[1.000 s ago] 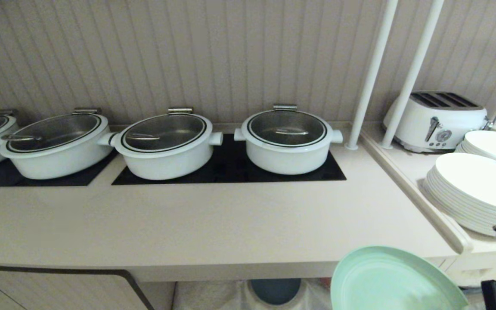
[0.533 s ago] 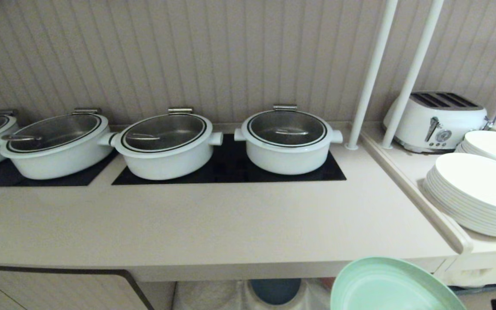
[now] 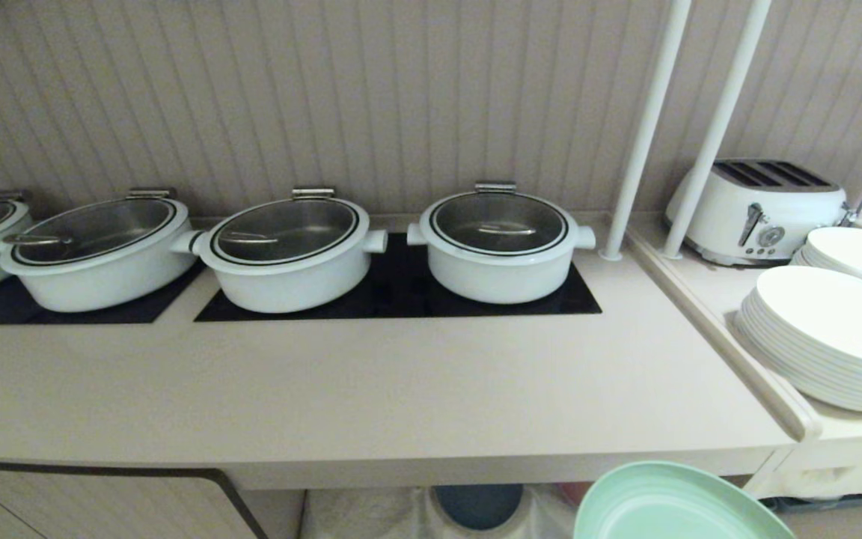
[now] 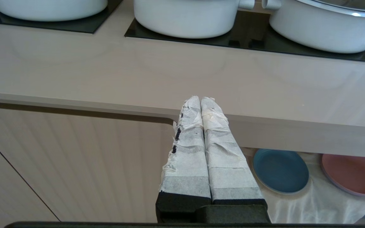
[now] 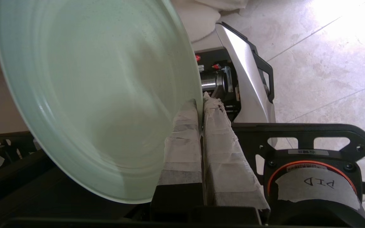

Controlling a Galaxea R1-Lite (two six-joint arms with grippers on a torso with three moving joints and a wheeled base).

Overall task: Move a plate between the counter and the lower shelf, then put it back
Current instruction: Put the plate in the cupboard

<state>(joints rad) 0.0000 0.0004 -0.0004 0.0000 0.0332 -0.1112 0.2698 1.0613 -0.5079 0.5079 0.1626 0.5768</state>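
Right gripper [image 5: 201,106], jaws clamped on the rim of the plate [image 3: 670,505], holds it off the near-right surface [image 3: 401,397] edge, clear for transfer; left gripper [image 4: 201,103] jaws together, idle.

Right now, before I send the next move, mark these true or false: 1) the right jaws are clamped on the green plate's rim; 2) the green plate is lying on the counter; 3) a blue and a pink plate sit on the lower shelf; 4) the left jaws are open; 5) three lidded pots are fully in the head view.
1) True: the right gripper pinches the rim of the plate.
2) False: the plate is held in the air, in front of and below the counter edge.
3) True: the blue plate and the pink plate lie on the white cloth of the lower shelf.
4) False: the left gripper is shut, holding nothing.
5) True: three white pots show fully; a fourth is cut off.
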